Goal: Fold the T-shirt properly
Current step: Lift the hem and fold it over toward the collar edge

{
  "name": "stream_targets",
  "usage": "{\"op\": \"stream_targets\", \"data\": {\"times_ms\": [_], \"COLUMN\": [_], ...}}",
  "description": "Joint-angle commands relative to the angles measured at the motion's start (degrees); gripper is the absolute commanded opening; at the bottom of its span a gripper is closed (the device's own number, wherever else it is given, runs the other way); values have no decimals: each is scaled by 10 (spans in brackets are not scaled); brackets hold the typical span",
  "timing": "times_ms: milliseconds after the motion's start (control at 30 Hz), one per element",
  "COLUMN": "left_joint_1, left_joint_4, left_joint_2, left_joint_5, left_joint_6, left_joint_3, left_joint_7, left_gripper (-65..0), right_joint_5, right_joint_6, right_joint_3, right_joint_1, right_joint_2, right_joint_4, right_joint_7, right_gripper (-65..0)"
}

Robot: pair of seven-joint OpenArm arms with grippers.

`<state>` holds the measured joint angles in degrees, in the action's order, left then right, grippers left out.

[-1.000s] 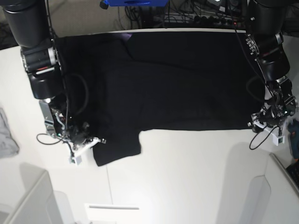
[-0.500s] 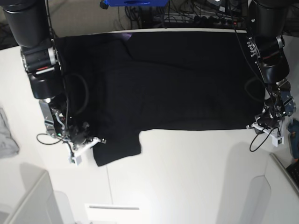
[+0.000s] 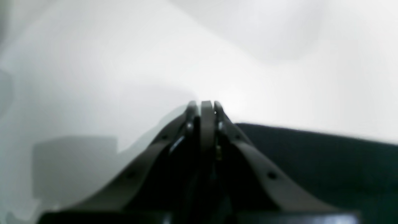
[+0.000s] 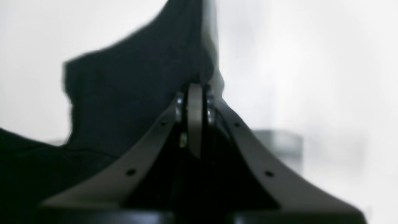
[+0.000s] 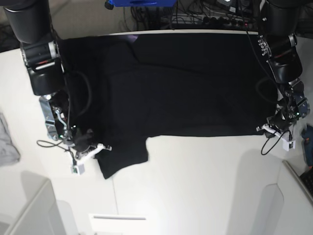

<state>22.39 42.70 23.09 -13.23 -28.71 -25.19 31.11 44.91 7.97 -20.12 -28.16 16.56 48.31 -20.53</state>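
The black T-shirt point(image 5: 181, 83) lies spread on the white table point(image 5: 195, 171), plain side up, with one sleeve point(image 5: 122, 156) hanging toward the front left. My right gripper point(image 5: 104, 147) is shut on that sleeve's edge. In the right wrist view the fingertips point(image 4: 194, 88) press together with the T-shirt point(image 4: 124, 93) running up past them. At the shirt's front right hem corner, my left gripper point(image 5: 262, 128) is shut. Its wrist view shows the gripper point(image 3: 206, 104) closed, with the T-shirt point(image 3: 311, 155) passing under it from the right.
A small grey cloth point(image 5: 7, 142) lies at the table's left edge. Cables point(image 5: 205, 17) and a blue object point(image 5: 139, 2) sit behind the table. White bins stand at the front left point(image 5: 34, 210) and front right point(image 5: 288, 200).
My left gripper has closed at the hem corner and dropped slightly toward the table. The right arm and the sleeve shifted a little toward the front right.
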Motion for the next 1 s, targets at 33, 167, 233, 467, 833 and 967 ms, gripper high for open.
{"op": "stream_targets", "data": {"times_ms": [33,167,233,467,833,967], "left_joint_1": [-18,-65,-94,-165,-250,-264], "left_joint_4": [48,157,206,309,478,537], "left_joint_2": [4,-6,-6,-12,-49,-67], "left_joint_5": [9,-25,-61,-88,-89,-89], "left_joint_6": [-3,-4,-4,-3,-5,-11], "left_joint_3": [-1,-9,-30,-48,-109,-129], "left_joint_7": [36,82,105,132,169,213], "left_gripper": [-650,-650,-650,-650,-650,-650], "right_joint_5": [7,7,7,7,7,7], "right_joint_6": [3,3,3,2,2,2], "right_joint_3": [4,4,5,78,164,188], "right_joint_1": [-9,2,10,73,161,191], "right_joint_2": [13,27,35,48,50,48], "right_joint_4": [25,49,74,145,265,294], "right_joint_7": [13,13,13,10,-63,-69], "right_gripper": [-650,-650,-650,-650,-650,-650]}}
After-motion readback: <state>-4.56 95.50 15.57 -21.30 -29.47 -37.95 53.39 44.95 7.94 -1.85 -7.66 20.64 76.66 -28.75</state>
